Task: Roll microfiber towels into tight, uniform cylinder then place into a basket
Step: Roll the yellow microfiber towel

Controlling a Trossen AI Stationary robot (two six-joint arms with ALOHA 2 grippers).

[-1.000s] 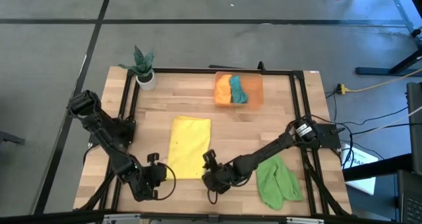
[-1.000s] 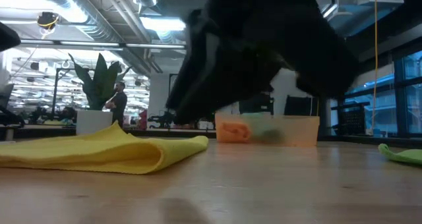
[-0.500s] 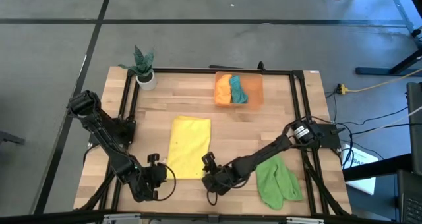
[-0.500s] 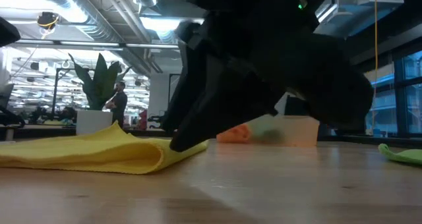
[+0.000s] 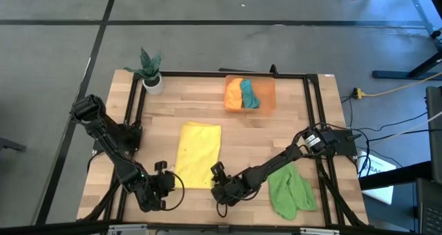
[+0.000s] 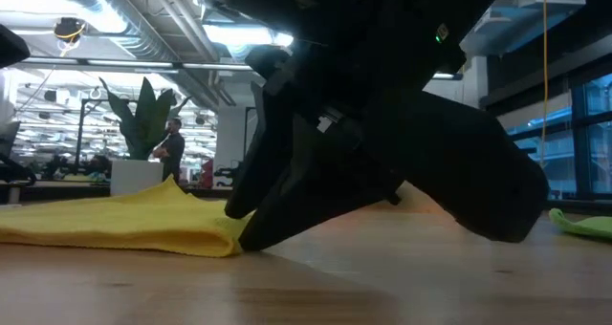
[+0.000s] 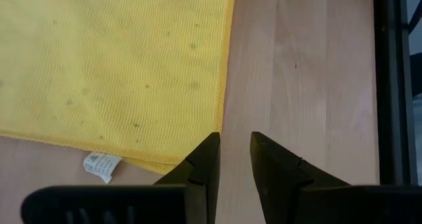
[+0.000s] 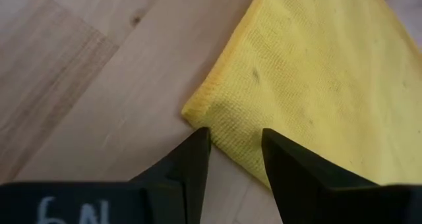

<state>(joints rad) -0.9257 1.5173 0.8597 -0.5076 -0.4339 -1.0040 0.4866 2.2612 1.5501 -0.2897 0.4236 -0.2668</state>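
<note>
My R gripper (image 5: pixel 216 174) sat low at near-right corner of yellow towel (image 5: pixel 198 154), fingers (image 8: pixel 186 159) a small gap apart, corner just ahead, nothing held. L gripper (image 5: pixel 166 170) at towel's near-left corner, fingers narrowly parted, empty. Towel lay flat mid-table (image 5: pixel 276 135). Basket (image 5: pixel 266 92) at far edge w/ orange (image 5: pixel 234 93) & teal (image 5: pixel 248 94) rolls. Green towel (image 5: pixel 290 189) crumpled near right.

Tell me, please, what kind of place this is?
Probably a big open office or lab: long ceiling lights and bare pipes overhead, a person standing among far desks, behind a wooden table.
</note>
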